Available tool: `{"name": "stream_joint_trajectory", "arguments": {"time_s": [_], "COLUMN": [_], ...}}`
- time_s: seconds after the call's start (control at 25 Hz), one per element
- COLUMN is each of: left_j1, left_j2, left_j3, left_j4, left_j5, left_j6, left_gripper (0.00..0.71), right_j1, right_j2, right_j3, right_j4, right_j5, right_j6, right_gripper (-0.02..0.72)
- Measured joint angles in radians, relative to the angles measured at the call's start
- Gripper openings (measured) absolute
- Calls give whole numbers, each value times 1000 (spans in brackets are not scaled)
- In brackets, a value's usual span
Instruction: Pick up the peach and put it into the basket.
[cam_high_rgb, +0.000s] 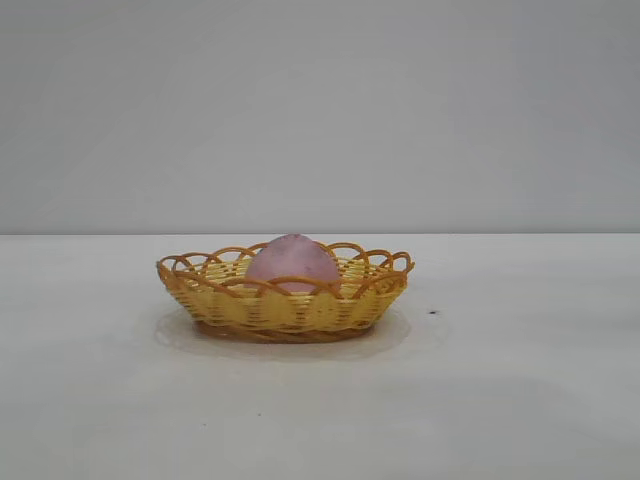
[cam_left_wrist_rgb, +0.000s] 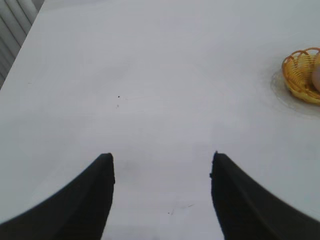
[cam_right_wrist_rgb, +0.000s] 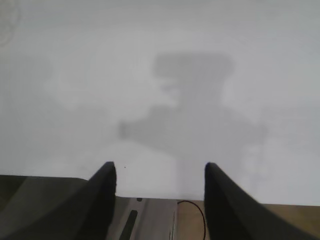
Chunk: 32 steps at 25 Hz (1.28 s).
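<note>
The small, matte, dusty pink rounded peach (cam_high_rgb: 292, 262) sat inside the shallow oval yellow wicker basket (cam_high_rgb: 285, 305) with its orange-brown looped rim, resting on the basket floor and rising above the rim. The basket stood upright on the white surface (cam_high_rgb: 520, 400), its long axis running side to side across the exterior view. By my judgement the placing was done, and nothing remained for you but to keep the arms clear.

Your left pincer (cam_left_wrist_rgb: 162, 162) hung over bare surface with its dark fingers (cam_left_wrist_rgb: 100, 190) spread and nothing between them. From that wrist view the basket (cam_left_wrist_rgb: 300, 75) lay well apart, off to one side and farther out, with only a sliver of the peach (cam_left_wrist_rgb: 317, 75) showing at the frame's edge.

Your right pincer (cam_right_wrist_rgb: 160, 167) was likewise spread and empty, hanging over the near edge of the surface (cam_right_wrist_rgb: 150, 75), with its own shadow cast ahead. Neither basket nor peach appeared in that view, so I could not place them from it; they probably lay beyond the frame, farther out.

Neither arm showed in the exterior view. On this evidence the left pincer was the only one with the basket in sight, and both stood well clear of it.
</note>
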Motion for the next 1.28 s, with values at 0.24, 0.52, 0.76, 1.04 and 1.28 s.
{"name": "stream_joint_trajectory", "arguments": {"time_s": [0.24, 0.52, 0.76, 1.04, 1.28], "left_j1": [0, 0, 0, 0, 0], "left_j2": [0, 0, 0, 0, 0], "left_j3": [0, 0, 0, 0, 0], "left_j4": [0, 0, 0, 0, 0], "left_j5": [0, 0, 0, 0, 0], "left_j6": [0, 0, 0, 0, 0], "left_gripper": [422, 422, 422, 422, 422], "right_j1": [0, 0, 0, 0, 0], "right_j2": [-208, -407, -599, -716, -716], "right_j3": [132, 144, 144, 144, 144], "right_j4": [-12, -21, -21, -22, -22], "right_j5": [-31, -24, -16, -5, -5], "right_j6": [0, 0, 0, 0, 0], "right_gripper": [330, 330, 330, 238, 242]}}
